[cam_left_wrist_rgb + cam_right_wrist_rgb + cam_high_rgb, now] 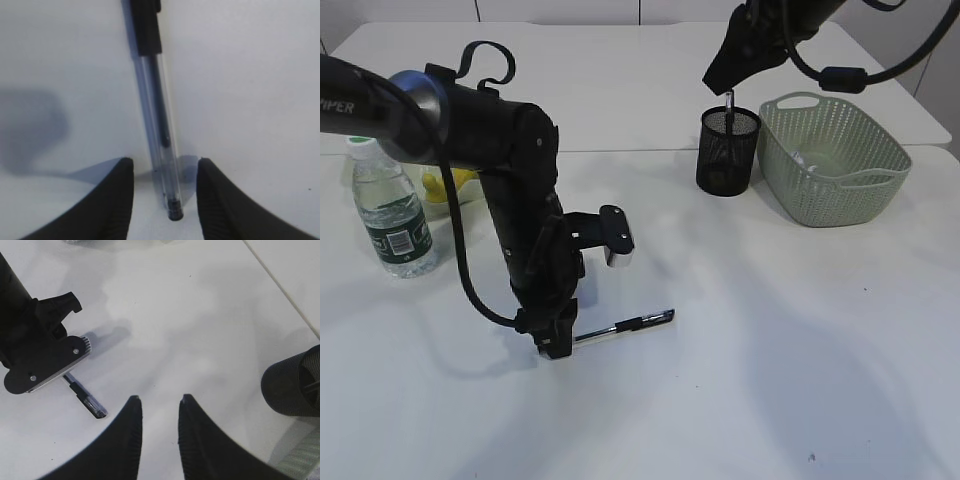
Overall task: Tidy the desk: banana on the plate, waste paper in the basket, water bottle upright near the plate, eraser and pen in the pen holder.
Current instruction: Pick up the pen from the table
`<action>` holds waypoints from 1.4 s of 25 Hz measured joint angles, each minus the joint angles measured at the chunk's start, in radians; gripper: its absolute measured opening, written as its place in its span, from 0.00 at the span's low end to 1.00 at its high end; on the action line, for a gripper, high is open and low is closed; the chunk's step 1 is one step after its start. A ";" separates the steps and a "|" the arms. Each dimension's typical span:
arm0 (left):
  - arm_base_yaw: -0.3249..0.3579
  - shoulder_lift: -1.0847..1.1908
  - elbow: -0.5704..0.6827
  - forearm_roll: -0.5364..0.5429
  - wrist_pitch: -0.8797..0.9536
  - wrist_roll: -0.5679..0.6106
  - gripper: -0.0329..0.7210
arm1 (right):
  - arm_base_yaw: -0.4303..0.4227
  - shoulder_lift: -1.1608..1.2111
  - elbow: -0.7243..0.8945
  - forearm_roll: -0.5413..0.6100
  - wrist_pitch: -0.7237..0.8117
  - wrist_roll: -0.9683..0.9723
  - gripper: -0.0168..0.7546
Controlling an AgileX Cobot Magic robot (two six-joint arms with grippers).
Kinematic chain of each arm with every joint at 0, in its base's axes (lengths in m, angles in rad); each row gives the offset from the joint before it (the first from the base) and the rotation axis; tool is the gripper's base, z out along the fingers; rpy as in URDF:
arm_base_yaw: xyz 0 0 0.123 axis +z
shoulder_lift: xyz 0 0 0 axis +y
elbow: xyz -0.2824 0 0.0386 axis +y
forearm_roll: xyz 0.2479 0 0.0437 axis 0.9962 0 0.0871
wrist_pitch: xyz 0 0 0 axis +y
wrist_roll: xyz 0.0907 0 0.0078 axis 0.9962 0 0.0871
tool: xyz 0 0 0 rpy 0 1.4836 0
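The pen (625, 325) lies on the white table, clear barrel with a black cap. My left gripper (557, 346) is down at its bare end. In the left wrist view the pen (157, 115) runs between the open fingers (112, 200) without touching them. My right gripper (728, 62) hovers above the black mesh pen holder (728, 150), open and empty (160, 397). The water bottle (390, 205) stands upright at the left. The banana (455, 182) shows behind my left arm; the plate under it is mostly hidden. The eraser is out of view.
A pale green basket (832, 158) stands right of the pen holder, with something pale inside. A thin grey stick (729, 103) rises from the holder. The right wrist view shows the pen's cap (86, 399) and the holder's side (292, 387).
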 joint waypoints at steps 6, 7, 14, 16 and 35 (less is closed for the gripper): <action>-0.023 0.008 -0.004 0.042 0.001 0.000 0.44 | 0.000 0.000 0.000 0.000 0.000 -0.002 0.27; -0.026 0.012 -0.005 0.046 0.002 0.000 0.44 | 0.000 0.000 0.000 0.000 0.000 -0.002 0.27; -0.032 0.016 -0.010 0.055 0.005 0.000 0.44 | 0.000 0.000 0.000 0.000 0.000 -0.003 0.27; -0.032 0.016 -0.010 0.055 0.005 0.000 0.44 | 0.000 0.000 0.000 0.000 0.000 -0.005 0.27; -0.032 0.031 -0.017 0.057 0.003 0.000 0.33 | 0.000 0.000 0.000 0.000 0.000 -0.005 0.27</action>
